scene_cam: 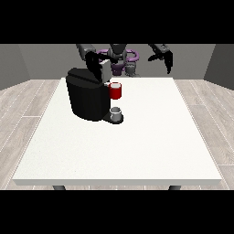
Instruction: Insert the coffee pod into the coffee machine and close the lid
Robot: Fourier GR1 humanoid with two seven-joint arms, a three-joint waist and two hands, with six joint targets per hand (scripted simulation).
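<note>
The black coffee machine (pixel 87 98) stands on the table's left half, with a red cylindrical part (pixel 116 91) at its front right and a small grey cup (pixel 117 113) on its base below. A light grey piece (pixel 105 69), which looks like the raised lid, stands up at the machine's top. The hand at the view's left (pixel 94 63) hovers dark over the machine's top, right beside that grey piece. I cannot make out the coffee pod. The hand at the view's right (pixel 165 57) is raised beyond the table's far edge, fingers hanging relaxed, holding nothing.
The white table (pixel 137 146) stretches wide towards the camera and to the right of the machine. The robot's torso (pixel 119 57) stands behind the far edge. Wooden floor surrounds the table.
</note>
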